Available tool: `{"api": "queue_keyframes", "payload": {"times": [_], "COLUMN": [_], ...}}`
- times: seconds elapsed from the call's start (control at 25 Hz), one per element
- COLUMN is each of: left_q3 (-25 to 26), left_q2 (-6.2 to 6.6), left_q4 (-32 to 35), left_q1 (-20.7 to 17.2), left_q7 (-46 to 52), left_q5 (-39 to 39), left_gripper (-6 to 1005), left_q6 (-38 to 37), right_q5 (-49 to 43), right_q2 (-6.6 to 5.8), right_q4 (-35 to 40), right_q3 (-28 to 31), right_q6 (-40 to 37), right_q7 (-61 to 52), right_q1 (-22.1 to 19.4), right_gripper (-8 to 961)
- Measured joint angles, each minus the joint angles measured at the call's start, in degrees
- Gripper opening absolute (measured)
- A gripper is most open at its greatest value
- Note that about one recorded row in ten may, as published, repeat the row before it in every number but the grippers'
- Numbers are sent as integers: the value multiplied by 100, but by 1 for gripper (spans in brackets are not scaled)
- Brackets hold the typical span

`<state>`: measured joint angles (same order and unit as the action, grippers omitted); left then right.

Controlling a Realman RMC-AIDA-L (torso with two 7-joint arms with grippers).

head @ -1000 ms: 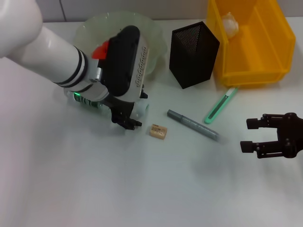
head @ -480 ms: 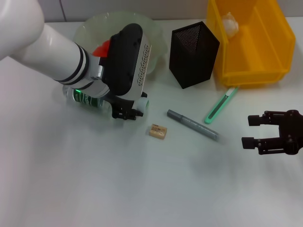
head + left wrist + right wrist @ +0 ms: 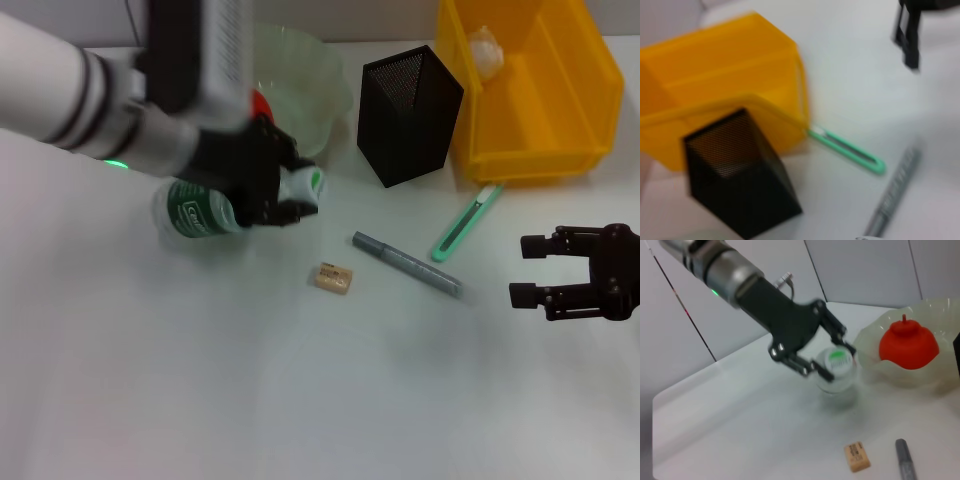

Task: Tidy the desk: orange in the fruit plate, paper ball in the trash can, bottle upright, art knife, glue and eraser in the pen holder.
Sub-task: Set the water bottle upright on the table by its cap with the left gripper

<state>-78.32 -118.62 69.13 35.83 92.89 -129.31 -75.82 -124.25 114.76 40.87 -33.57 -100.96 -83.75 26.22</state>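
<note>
The clear plastic water bottle (image 3: pixel 215 210) with its printed green label looks smooth and glossy. The tall black pen holder (image 3: pixel 408 115) is matt metal mesh. The bright yellow rectangular bin (image 3: pixel 530 85) is smooth, slightly shiny plastic. The pale green scalloped bowl (image 3: pixel 920 357) is translucent and glossy, the red-orange fruit (image 3: pixel 907 344) smooth-skinned. The small tan eraser (image 3: pixel 333 278) wears a printed paper sleeve.

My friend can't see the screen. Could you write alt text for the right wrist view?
The left gripper clamps the clear bottle near its green cap, tilting it up off the white desk. Behind it the orange sits in the fruit plate; the eraser lies nearer.
</note>
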Motion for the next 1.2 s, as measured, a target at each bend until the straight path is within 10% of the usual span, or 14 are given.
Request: {"api": "queue_keyframes", "payload": {"times": [0.52,0.92,1.2], "left_q3": [3189,4186,4499], "left_q2": [168,627,577], "left_q4": [-755,-1765,-1946], "left_q1": [-165,-198,-381], "left_q7": [402,439,106], "left_q5": [943,1404,1445], "left_gripper": [432,433,433], "left_q6": [-955,-1235,-1046], "right_q5": [0,36,45], "right_q2": [38,94,114], "right_q4": [0,0,0], "right_q3": [-21,-38,-41], "right_q6": [-77,-172,-171], "right_q7": [8,4,30], "right_q1": [79,92,102], "right_gripper": [816,816,816]}}
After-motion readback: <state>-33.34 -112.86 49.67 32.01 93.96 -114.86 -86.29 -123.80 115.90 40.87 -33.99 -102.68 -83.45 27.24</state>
